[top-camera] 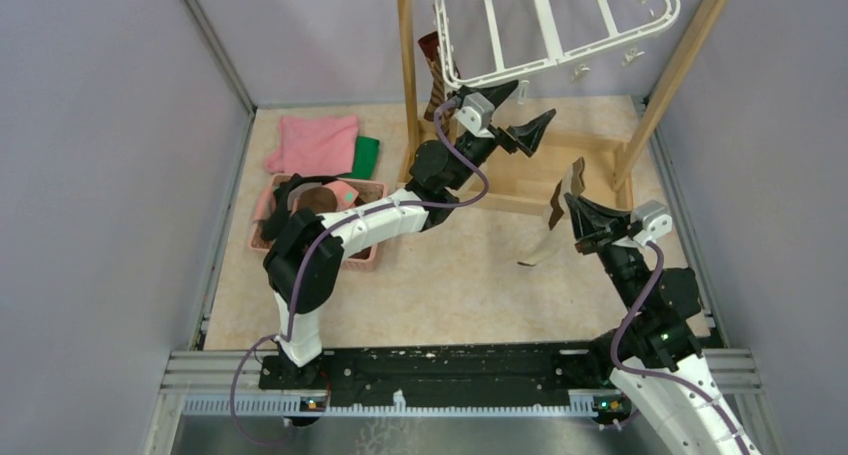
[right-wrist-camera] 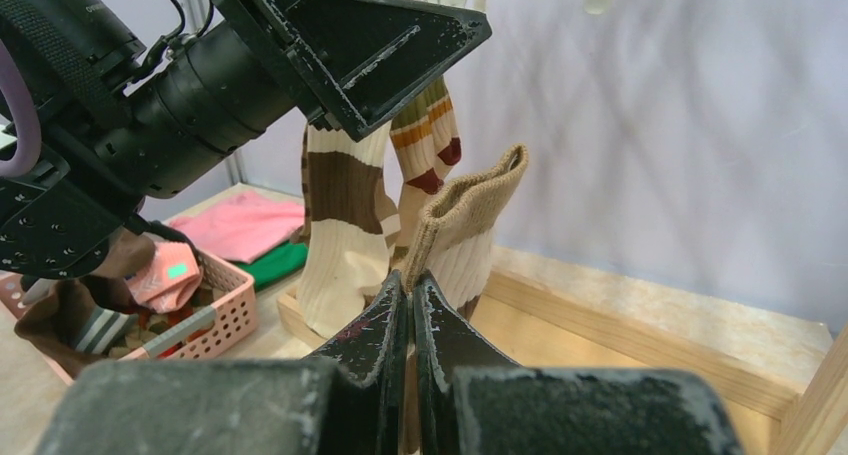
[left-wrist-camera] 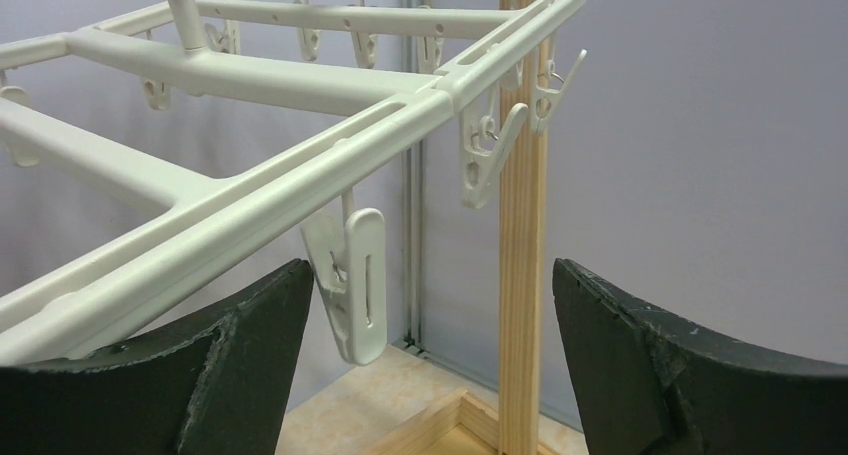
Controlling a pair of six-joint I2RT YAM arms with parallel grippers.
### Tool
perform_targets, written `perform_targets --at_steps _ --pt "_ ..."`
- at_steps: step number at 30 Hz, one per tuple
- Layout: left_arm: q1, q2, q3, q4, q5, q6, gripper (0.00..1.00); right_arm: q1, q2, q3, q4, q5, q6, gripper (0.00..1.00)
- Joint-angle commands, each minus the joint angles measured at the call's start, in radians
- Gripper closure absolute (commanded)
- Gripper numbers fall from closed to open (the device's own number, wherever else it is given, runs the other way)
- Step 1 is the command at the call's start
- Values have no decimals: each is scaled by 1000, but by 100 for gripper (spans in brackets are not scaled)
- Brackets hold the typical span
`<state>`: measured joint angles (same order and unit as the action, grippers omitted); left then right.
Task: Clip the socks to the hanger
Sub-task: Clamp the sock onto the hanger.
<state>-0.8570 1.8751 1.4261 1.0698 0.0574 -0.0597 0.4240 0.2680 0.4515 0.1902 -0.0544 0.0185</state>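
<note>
The white hanger (top-camera: 560,20) hangs at the top of the wooden frame. It fills the upper left of the left wrist view (left-wrist-camera: 300,165). My left gripper (top-camera: 520,113) is open and empty just under the hanger's near edge. One dangling clip (left-wrist-camera: 355,285) hangs between its fingers, close to the left one. My right gripper (top-camera: 578,203) is shut on a tan and cream sock (right-wrist-camera: 470,220), held upright with the cuff above the fingertips. At least three socks hang from the hanger: brown-and-cream and red and orange banded ones (right-wrist-camera: 428,140).
A pink basket (top-camera: 362,260) with more socks sits at the left, under the left arm. A pink cloth (top-camera: 315,143) and a green cloth (top-camera: 366,157) lie behind it. The wooden posts (top-camera: 406,65) and base frame (top-camera: 530,190) stand around the hanger.
</note>
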Motion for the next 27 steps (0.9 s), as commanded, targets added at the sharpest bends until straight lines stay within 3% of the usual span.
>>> perform_targets --at_steps 1,14,27 --pt "9 8 21 65 -33 7 6 8 -11 -2 26 -3 0 100" --pt "75 -19 30 -2 122 -156 8 2 -10 -3 36 -14 3 100" --pt "136 6 37 93 189 -353 11 -4 -13 0 31 -26 5 100"
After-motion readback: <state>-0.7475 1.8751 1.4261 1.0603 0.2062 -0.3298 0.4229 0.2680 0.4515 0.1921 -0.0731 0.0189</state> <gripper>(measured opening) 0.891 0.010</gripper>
